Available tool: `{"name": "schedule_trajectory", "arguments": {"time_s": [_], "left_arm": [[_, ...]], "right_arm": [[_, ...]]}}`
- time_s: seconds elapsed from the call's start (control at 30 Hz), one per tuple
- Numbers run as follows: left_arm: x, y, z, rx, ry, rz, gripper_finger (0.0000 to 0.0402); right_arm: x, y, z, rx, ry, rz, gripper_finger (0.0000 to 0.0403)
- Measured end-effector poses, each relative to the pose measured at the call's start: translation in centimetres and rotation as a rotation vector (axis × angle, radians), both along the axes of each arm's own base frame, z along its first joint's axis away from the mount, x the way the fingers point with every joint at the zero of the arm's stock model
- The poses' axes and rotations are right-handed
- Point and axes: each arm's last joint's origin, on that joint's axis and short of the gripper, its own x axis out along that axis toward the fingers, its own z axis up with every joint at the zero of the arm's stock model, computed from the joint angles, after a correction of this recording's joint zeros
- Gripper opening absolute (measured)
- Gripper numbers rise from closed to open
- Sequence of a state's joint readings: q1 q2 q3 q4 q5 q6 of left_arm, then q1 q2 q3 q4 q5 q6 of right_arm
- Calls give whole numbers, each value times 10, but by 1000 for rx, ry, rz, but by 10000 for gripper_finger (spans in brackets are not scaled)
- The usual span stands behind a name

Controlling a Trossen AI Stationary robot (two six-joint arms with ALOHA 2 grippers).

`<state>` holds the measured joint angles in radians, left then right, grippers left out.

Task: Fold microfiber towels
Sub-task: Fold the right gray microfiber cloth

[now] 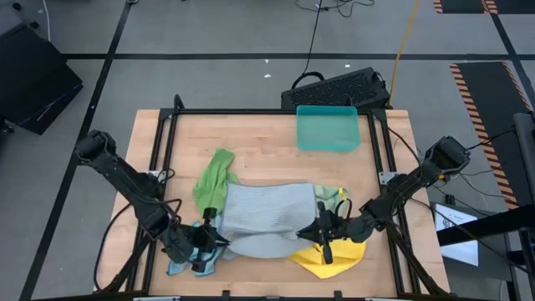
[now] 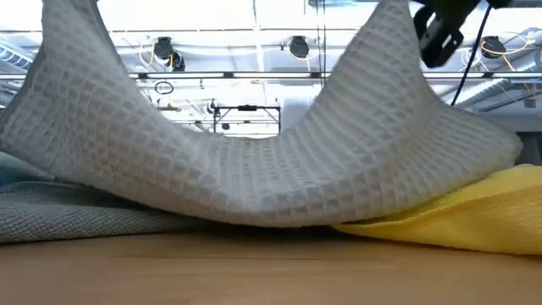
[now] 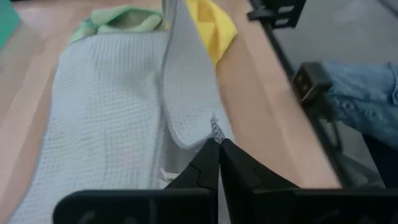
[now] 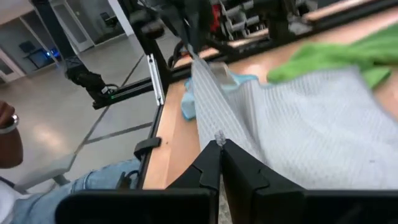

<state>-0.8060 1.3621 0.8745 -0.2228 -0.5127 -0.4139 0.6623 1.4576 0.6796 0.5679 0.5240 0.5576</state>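
A grey waffle-weave microfiber towel [image 1: 266,219] lies spread in the middle of the table, with its near edge raised at both ends. My left gripper [image 1: 219,238] is shut on its near left corner and my right gripper [image 1: 306,233] on its near right corner. Between them the edge sags [image 2: 254,182] down to the table. A bright green towel [image 1: 213,180] lies at its far left, a pale green one [image 1: 331,198] at its right, a yellow one [image 1: 330,256] under my right gripper, and a light blue one [image 1: 184,264] under my left. My left gripper pinches the grey towel's near left corner [image 3: 215,129] between its two fingertips, coming slanting down from the table's left. The corner is lifted, and the edge runs slack toward the other gripper. The far part lies on the table. My right gripper pinches the near right corner [image 4: 219,138] between its fingertips, almost level from the table's right. The corner stands raised above the yellow towel [image 2: 474,212]. The edge drops slack away from it.
A teal plastic tray [image 1: 328,128] stands at the far right of the table. A black frame [image 1: 267,111] runs around the table. A person in jeans [image 3: 364,99] sits just past the near edge. There is bare wood between the tray and the towels.
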Motion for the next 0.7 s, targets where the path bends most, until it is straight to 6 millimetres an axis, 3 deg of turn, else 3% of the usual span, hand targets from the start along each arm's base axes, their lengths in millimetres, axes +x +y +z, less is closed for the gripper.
{"name": "schedule_trajectory", "arguments": {"time_s": [0.13, 0.33, 0.53, 0.7], "left_arm": [[-6, -11, 1, -40, -37, 8, 5], [-11, -39, -13, -104, -45, -40, 4], [-23, -68, -28, -167, -56, -108, 6], [-43, -83, -28, -176, -84, -154, 5]], "right_arm": [[0, 8, -11, 59, 32, 2, 5], [-5, 24, -17, 139, 12, 8, 6], [-18, 51, -13, 155, -24, 18, 6], [-16, 78, -1, 144, -67, 50, 6]]}}
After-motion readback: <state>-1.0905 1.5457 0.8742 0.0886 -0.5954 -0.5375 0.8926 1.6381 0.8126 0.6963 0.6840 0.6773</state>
